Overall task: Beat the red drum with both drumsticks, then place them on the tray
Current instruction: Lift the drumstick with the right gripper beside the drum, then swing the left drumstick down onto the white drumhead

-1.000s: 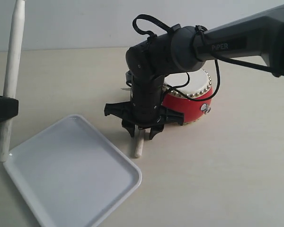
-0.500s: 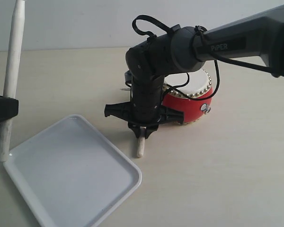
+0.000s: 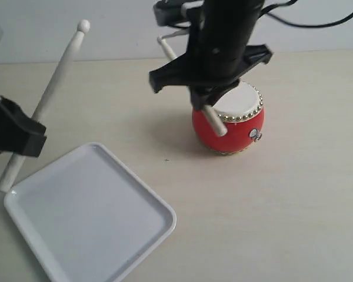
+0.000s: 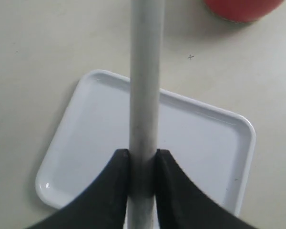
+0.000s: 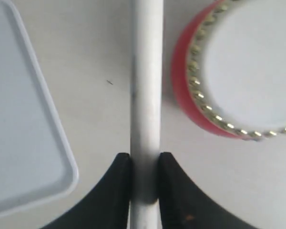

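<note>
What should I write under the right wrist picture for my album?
Right gripper clamps a drumstick, with the red drum and tray in sight.

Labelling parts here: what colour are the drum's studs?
Gold studs ring the red drum; right wrist view shows best.

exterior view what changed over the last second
The right gripper closed on the right drumstick, which lay on the table by the red drum, and lifted it; it is now held slanted in front of the drum's skin. The left drumstick, still clamped in the left gripper, tipped from nearly upright to leaning toward the drum. The drum and the tray did not move.
</note>
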Robot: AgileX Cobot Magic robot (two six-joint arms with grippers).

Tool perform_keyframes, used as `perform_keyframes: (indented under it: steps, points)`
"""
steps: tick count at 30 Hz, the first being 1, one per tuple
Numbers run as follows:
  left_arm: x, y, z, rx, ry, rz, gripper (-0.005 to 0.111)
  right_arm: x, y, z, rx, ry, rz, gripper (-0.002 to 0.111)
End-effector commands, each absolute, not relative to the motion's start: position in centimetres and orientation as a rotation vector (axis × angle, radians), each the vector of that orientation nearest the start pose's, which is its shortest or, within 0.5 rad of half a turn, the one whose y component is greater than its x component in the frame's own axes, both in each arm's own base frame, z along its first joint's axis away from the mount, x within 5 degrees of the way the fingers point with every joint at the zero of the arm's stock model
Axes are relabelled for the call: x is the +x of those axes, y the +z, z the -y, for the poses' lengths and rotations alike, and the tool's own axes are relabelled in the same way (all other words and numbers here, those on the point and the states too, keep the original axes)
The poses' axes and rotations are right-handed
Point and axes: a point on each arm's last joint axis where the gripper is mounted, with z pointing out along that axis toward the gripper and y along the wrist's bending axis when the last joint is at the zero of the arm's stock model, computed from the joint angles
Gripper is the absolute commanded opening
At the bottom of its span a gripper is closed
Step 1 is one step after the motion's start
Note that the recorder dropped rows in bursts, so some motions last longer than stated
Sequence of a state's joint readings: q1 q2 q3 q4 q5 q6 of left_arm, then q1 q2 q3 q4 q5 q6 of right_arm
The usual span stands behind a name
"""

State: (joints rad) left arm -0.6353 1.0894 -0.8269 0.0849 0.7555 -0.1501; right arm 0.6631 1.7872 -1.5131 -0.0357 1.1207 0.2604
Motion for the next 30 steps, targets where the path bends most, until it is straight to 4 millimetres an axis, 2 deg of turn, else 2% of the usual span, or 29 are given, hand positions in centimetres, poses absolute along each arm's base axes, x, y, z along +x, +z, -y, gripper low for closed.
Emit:
perform_keyframes:
  steps: [1, 4, 5, 7, 9, 11, 12, 15, 18, 21, 26, 30]
  points:
    - [19.5, 31.2, 14.4, 0.737, -0.238, -2.529, 0.0, 28.0, 31.3, -17.5, -0.662, 0.131, -2.822, 0.0]
    - [20.8, 30.7, 16.3, 0.803, -0.294, -2.638, 0.0, 27.3, 32.6, -13.7, -0.632, 0.111, -2.79, 0.0]
    - [21.7, 30.2, 17.4, 0.842, -0.333, -2.681, 0.0, 26.3, 33.1, -11.9, -0.607, 0.11, -2.78, 0.0]
    - [23.2, 29.4, 19.8, 0.817, -0.451, -2.741, 0.0, 24.8, 32.4, -9.8, -0.62, 0.138, -2.804, 0.0]
    - [23.8, 28.2, 22.2, 0.857, -0.483, -2.778, 0.0, 23.5, 30.4, -8.5, -0.662, 0.094, -2.866, 0.0]
    - [23.7, 26.7, 24.5, 0.899, -0.431, -2.811, 0.0, 22.3, 28.2, -8.2, -0.689, 0.105, -2.944, 0.0]
    - [23.6, 26.3, 25.1, 0.906, -0.41, -2.818, 0.0, 22.0, 27.9, -8.4, -0.692, 0.148, -2.956, 0.0]
    - [23.1, 26.2, 26.5, 0.929, -0.406, -2.782, 0.0, 20.8, 28.9, -9.0, -0.692, 0.291, -2.91, 0.0]
    - [23.7, 26.6, 26.5, 0.911, -0.405, -2.723, 0.0, 20.0, 30.3, -8.7, -0.679, 0.286, -2.833, 0.0]
    - [24.4, 26.2, 26.4, 0.917, -0.361, -2.705, 0.0, 20.6, 29.6, -8.8, -0.684, 0.27, -2.859, 0.0]
    - [24.8, 25.2, 26.1, 0.978, -0.262, -2.723, 0.0, 22.8, 26.0, -9.8, -0.685, 0.304, -3.017, 0.0]
    - [24.6, 25.1, 26.0, 1.036, -0.244, -2.722, 0.0, 23.8, 24.4, -10.2, -0.677, 0.301, -3.053, 0.0]
